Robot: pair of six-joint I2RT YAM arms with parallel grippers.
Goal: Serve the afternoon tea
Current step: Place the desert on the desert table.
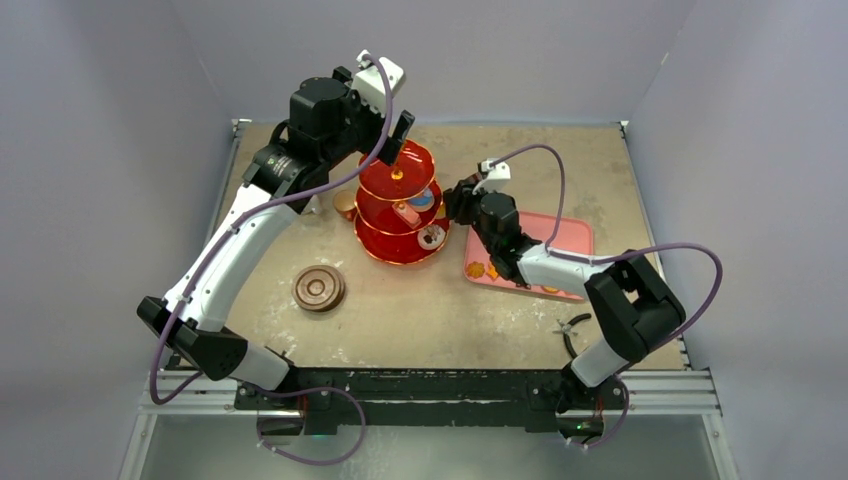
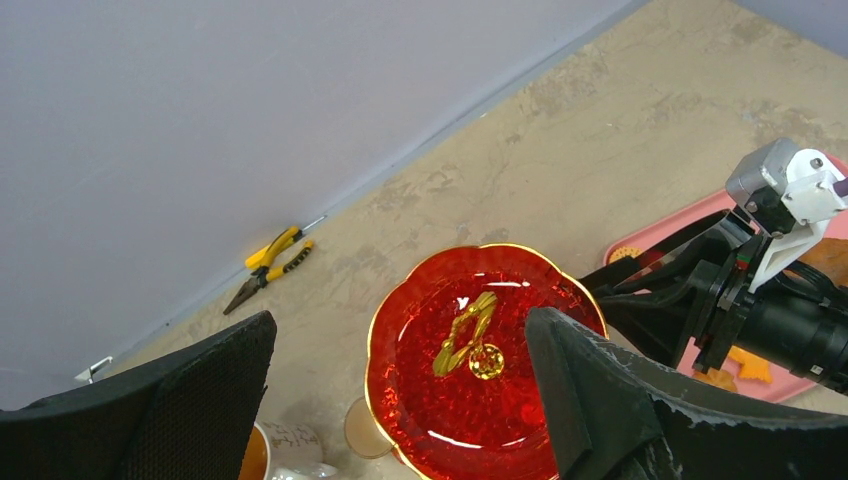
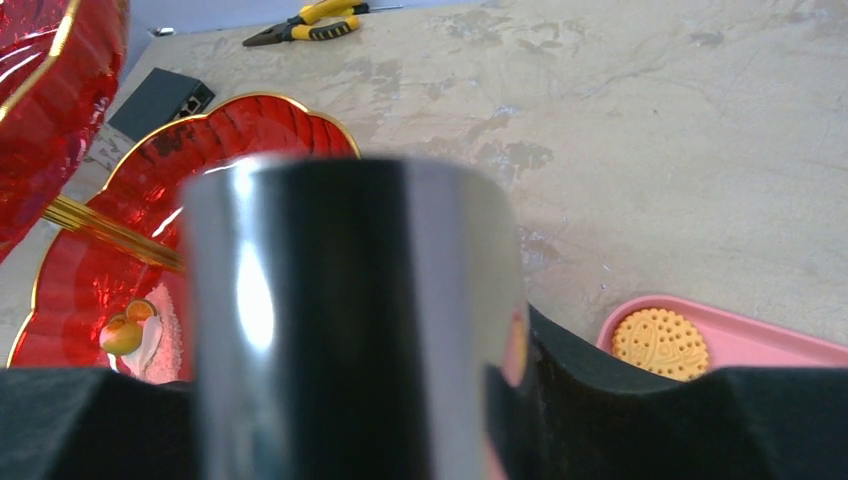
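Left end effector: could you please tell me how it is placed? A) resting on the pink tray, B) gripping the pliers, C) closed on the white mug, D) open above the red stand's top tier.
D: the left end effector is open and empty, its fingers framing the red stand's top tier below.
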